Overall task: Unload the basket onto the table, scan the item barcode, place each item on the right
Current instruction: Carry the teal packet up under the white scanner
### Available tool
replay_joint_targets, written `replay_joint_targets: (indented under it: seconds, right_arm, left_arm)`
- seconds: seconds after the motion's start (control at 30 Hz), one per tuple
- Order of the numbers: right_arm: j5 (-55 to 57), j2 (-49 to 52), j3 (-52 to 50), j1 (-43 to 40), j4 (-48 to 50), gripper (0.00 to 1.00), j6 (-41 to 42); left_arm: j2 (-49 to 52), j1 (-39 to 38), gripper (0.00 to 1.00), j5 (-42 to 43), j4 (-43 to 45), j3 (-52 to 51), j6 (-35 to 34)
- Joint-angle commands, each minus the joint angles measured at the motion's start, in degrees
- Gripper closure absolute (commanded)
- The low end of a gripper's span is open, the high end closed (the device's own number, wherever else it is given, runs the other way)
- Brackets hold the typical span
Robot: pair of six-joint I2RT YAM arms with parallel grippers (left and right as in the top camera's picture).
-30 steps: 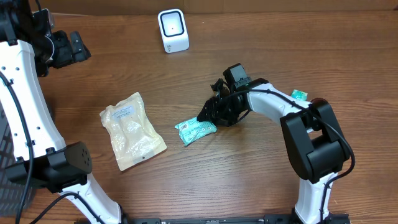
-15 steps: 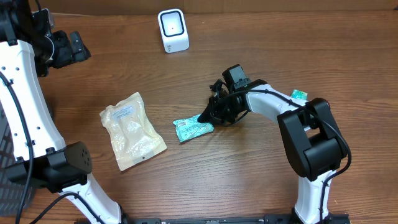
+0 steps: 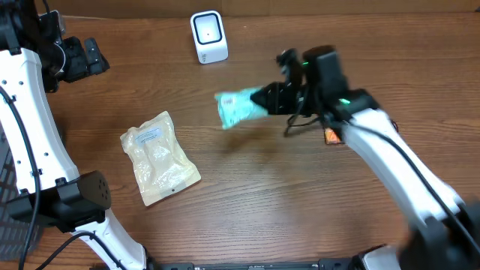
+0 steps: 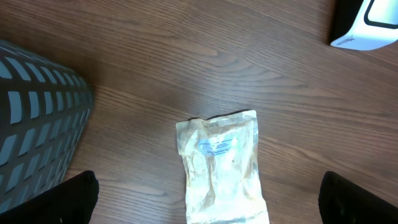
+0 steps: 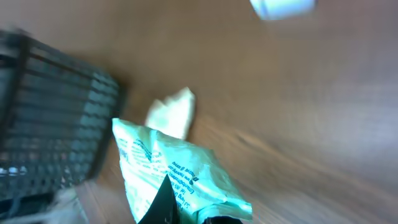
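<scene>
Lifted now, green packet pinched in the right gripper, in front of the scanner, barcode not yet scanned.

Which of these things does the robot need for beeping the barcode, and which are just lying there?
For the job:
- green packet, pinched in the right gripper
- white scanner

Just lying about:
- pale pouch
- dark mesh basket

The scanner stands behind the pouch on the table.
</scene>
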Motion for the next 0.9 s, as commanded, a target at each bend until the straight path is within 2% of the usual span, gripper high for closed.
replay_joint_targets:
  seconds: [0.0,0.13,0.23,0.4,0.53,0.7,0.8,0.87]
  right_arm:
    - [2.78,-7.69,1.29,0.09,0.04,0.96,-0.79]
    - [2.80,-12.41,1.29,0.11,-0.24,0.96,0.59]
    - [2.73,-12.33,1.29,0.17,-1.31,0.96,4.11]
    - [1.46,-7.50,2.36,1.05,-2.23,0.96,5.44]
    - [2.23,1.42,11.56,2.54,-6.40,0.96,3.04]
    - [16.06,17.94,36.00,4.55,-17.20,0.96,-5.18]
    - [30.77,26.47,46.86,6.80,-14.82,0.96,-13.46]
    - [41.29,29.83,48.52,8.50,-8.24,0.96,-19.04]
  left_arm:
    - [0.09,-0.39,0.00,-0.20,0.02,0.02,0.85]
    - [0.09,-0.39,0.00,-0.20,0.02,0.02,0.85]
    - [0.09,-0.39,0.01,-0.20,0.02,0.02,0.85]
    - [0.09,-0.39,0.00,-0.20,0.02,0.02,0.85]
    - [0.09,-0.39,0.00,-0.20,0.02,0.02,0.85]
    - [0.09,-0.39,0.00,-0.20,0.04,0.02,0.85]
    - [0.09,-0.39,0.00,-0.20,0.02,0.02,0.85]
    - [0.09,-0.39,0.00,-0.20,0.02,0.02,0.85]
